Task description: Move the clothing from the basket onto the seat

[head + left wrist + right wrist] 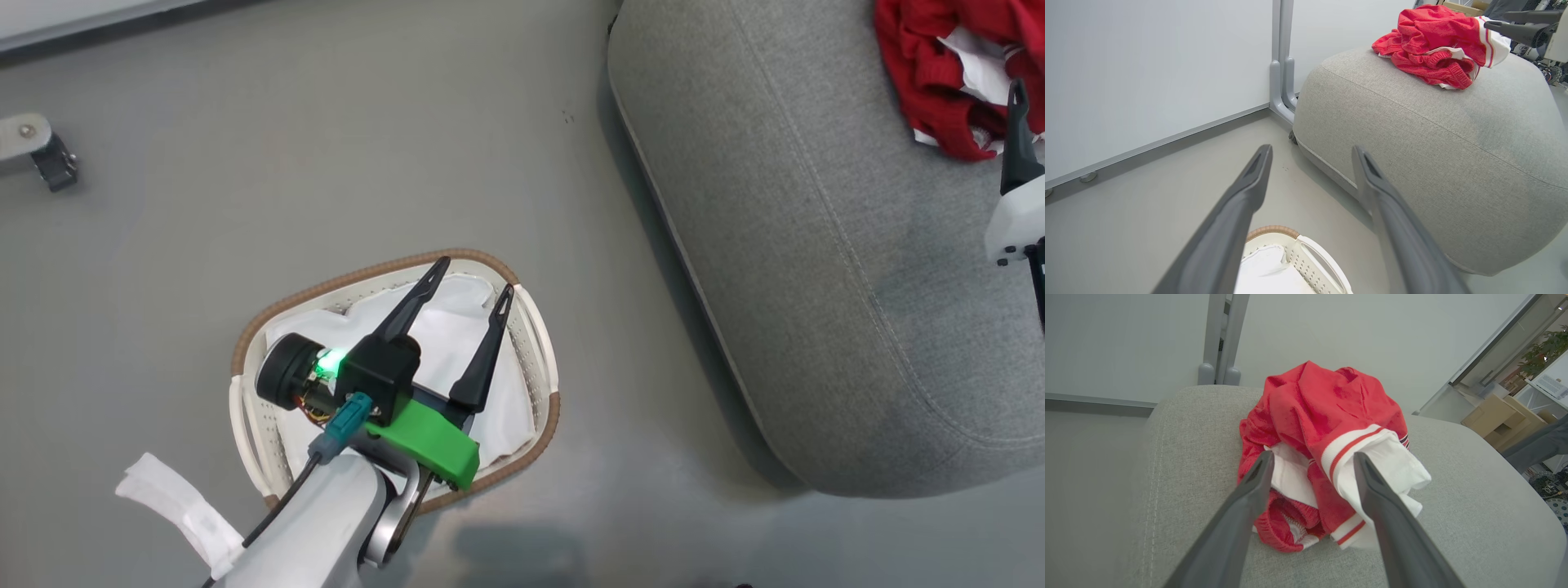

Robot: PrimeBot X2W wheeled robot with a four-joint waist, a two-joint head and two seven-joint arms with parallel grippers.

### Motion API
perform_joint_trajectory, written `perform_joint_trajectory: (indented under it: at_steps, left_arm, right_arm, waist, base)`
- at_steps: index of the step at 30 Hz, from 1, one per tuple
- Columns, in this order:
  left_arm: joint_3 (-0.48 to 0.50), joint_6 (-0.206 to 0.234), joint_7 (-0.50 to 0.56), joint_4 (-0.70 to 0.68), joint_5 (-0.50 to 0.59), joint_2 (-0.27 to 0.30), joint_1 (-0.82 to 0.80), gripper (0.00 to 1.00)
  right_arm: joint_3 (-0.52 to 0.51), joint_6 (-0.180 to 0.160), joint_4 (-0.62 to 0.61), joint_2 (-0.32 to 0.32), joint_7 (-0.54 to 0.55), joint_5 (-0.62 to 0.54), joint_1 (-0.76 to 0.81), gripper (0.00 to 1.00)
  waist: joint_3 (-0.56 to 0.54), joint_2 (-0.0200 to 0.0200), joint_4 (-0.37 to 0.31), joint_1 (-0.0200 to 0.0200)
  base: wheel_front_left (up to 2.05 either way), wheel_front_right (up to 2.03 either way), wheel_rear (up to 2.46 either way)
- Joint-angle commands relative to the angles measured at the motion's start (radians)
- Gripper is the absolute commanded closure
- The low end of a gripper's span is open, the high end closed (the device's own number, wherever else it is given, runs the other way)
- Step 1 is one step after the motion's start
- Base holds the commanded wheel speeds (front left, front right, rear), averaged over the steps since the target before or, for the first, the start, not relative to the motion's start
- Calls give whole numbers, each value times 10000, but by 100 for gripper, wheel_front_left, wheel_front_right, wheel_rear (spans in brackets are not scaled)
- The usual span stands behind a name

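Note:
The clothing (931,65) is a crumpled red heap with white trim, lying on top of the grey seat (816,245) near its far corner. In the right wrist view my right gripper (1313,457) is open just above the clothing (1323,412), its fingers straddling a white-striped cuff without pinching it. One right finger (1019,139) shows at the head view's right edge. My left gripper (475,276) hangs open over the basket (245,343), holding nothing. Inside the basket I see its white liner (457,318). The left wrist view shows the clothing (1433,36) on the seat (1433,143).
The basket stands on grey floor left of the seat, with a strip of bare floor between them. A white wall panel with a grey post (1282,61) runs behind. A dark caster on a bracket (45,155) sits far left. Cardboard boxes (1502,420) lie beyond the seat.

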Motion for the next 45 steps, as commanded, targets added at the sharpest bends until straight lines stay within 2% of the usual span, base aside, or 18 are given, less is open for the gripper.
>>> perform_joint_trajectory:
  at_steps: [1,8,18,27,35,39,45]
  left_arm:
    - [136,63,-106,41,-173,-132,209,0]
    - [902,187,-268,429,-703,-483,806,0]
    - [2494,340,-265,441,-723,-741,1968,0]
    - [3879,340,-255,187,-222,-965,3607,0]
    - [4864,130,-254,-87,0,-1193,4766,0]
    - [5261,39,-254,-255,166,-1301,5188,0]
    - [5736,-55,-254,-608,433,-1432,5799,0]
  right_arm:
    - [39,-14,-123,-42,-46,-41,194,0]
    - [-8,-14,-487,216,-45,106,522,0]
    - [-11,-14,-1166,1614,-33,154,1596,0]
    - [737,-14,-2447,2588,-34,901,3629,0]
    - [1322,-14,-4082,2863,-29,1653,5828,0]
    - [1798,-13,-4534,2878,-29,2223,6540,0]
    - [2305,-13,-4795,2884,-29,2243,6997,0]
  waist:
    - [-608,0,167,0]
    - [-1712,0,670,0]
    - [-2982,0,1758,0]
    - [-3911,0,2699,0]
    - [-4268,0,3214,0]
    - [-4302,0,3274,0]
    - [-4322,0,3170,0]
  base:
    - [0,0,0]
    - [0,0,0]
    - [0,0,0]
    - [0,0,0]
    - [0,0,0]
    - [0,0,0]
    - [0,0,0]
